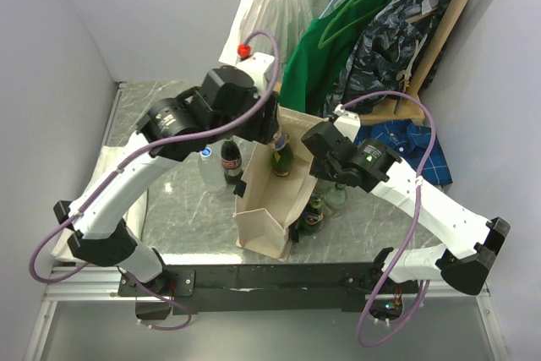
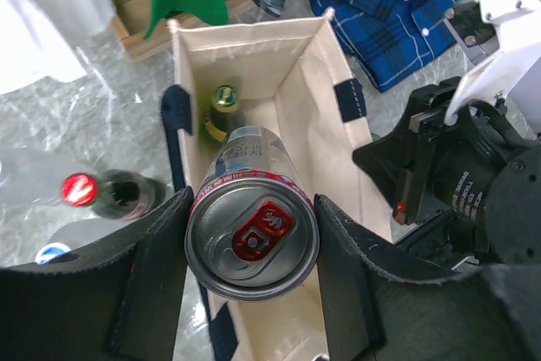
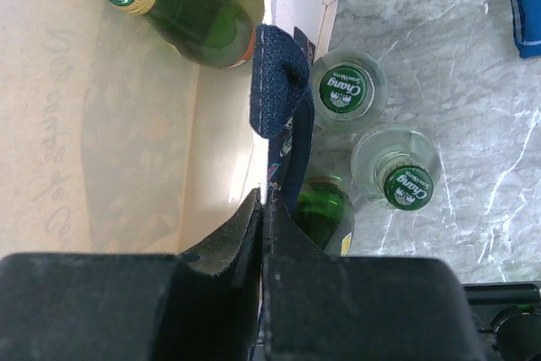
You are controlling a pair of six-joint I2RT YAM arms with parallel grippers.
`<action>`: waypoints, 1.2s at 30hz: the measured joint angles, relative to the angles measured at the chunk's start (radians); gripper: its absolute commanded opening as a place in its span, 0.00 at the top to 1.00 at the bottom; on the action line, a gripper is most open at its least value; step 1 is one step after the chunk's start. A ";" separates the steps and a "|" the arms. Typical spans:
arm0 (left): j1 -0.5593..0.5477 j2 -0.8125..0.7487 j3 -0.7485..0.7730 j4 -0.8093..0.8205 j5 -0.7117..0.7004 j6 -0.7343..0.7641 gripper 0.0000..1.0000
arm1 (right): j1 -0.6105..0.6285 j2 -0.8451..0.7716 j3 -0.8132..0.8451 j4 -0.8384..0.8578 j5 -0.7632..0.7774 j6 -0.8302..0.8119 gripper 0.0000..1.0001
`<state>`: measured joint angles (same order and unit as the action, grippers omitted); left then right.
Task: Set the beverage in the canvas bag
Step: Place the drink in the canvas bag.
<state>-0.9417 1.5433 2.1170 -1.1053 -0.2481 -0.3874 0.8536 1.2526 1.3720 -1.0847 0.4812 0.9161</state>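
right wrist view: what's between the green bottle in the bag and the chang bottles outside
The side wall of the canvas bag and its navy handle, clearest in the right wrist view; the right gripper is shut on that wall.

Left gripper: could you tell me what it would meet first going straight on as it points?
Probably the inside of the cream canvas bag, beside the gold-capped green glass bottle; depth unclear.

white arm links point(image 1: 110, 196), black joints point(image 1: 169, 123), looping purple cables point(image 1: 33, 261), black claw fingers point(image 2: 152, 289).
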 measured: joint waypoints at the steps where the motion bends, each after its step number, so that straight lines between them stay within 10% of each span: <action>1: -0.009 0.007 -0.005 0.010 -0.005 -0.001 0.99 | 0.000 0.000 0.000 0.000 0.000 0.003 1.00; 36: -0.039 0.162 -0.171 0.235 0.019 -0.017 0.99 | 0.000 -0.055 -0.037 -0.008 0.005 0.082 1.00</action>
<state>-0.9806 1.7050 1.9465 -0.8700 -0.2287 -0.4046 0.8532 1.1976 1.3346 -1.0931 0.4858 0.9981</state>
